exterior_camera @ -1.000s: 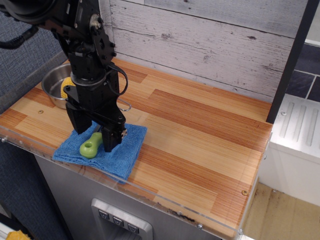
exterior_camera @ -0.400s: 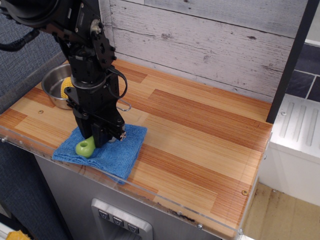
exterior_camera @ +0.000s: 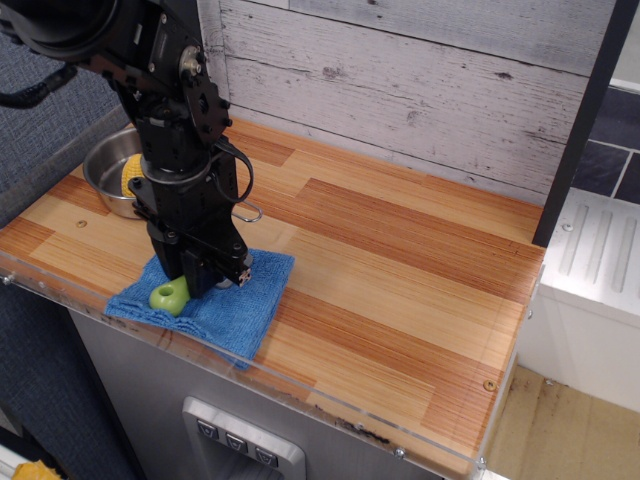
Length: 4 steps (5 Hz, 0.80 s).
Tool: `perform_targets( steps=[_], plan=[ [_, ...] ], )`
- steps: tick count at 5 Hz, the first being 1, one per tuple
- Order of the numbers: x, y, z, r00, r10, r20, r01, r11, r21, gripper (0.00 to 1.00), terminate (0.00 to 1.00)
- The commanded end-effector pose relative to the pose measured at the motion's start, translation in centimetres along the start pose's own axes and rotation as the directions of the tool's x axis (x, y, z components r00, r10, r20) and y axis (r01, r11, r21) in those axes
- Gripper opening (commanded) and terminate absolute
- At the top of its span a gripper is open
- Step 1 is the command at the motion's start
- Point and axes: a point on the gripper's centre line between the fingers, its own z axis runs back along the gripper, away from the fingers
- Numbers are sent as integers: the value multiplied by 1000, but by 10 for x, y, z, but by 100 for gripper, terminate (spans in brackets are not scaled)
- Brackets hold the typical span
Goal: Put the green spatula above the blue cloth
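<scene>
We see the black arm reaching down almost vertically from the upper left, its wrist straight over the blue cloth [exterior_camera: 222, 305], which lies at the front left edge of the wooden tabletop [exterior_camera: 400, 280]. The gripper [exterior_camera: 193, 283] points straight down onto the cloth, with its jaws drawn together around the green spatula [exterior_camera: 170, 295]. Of the handle, only the lime-green end with its hole shows, poking out toward the cloth's front left corner; the blade is mostly hidden behind the gripper, so we cannot tell how it lies. The handle end sits low against the cloth, though we cannot say for sure that it touches.

Behind the cloth, toward the wall, stands a metal bowl [exterior_camera: 105, 170] with a yellow corn cob [exterior_camera: 131, 175] inside, partly hidden by the arm.

Compared with a second ago, the jaws have closed: then they stood apart on either side of the handle, which showed at greater length. The gripper has also shifted slightly. The cloth and bowl are unchanged.
</scene>
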Motion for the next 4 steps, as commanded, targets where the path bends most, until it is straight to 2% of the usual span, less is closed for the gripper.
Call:
perform_targets(
  steps=[1, 2, 3, 4],
  plan=[
    [32, -15, 57, 985, -5, 173, 7, 1000, -8, 0, 0],
    [56, -28, 60, 982, -31, 186, 35, 999, -18, 0, 0],
    [82, -20, 51, 986, -12, 168, 17, 999, -28, 0, 0],
    [106, 3, 38, 990, 30, 136, -26, 999, -26, 0, 0]
  ],
)
